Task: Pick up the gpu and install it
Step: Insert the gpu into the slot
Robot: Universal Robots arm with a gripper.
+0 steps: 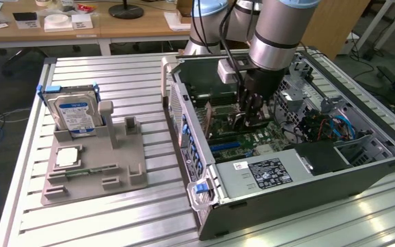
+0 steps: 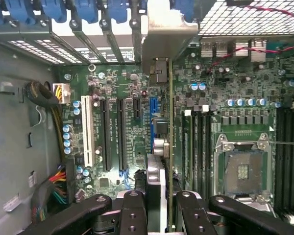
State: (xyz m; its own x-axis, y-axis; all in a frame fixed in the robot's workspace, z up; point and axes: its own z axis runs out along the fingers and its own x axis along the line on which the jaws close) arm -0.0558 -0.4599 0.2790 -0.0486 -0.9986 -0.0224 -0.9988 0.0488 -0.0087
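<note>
On a slatted aluminium table, the open computer case holds a motherboard. The gripper clasps the gpu edge-on, its bracket toward the rear slots.

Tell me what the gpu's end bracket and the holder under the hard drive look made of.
gpu end bracket: looks like bare grey metal, dull sheen, bent tab. Holder under the hard drive: matte grey, blocky, probably moulded or printed plastic.

PC case lies open on the table, at the exterior view's right; holder with hard drive upright in it sits to its left. Gripper is inside the case, holding gpu edge-on over the motherboard.
</note>
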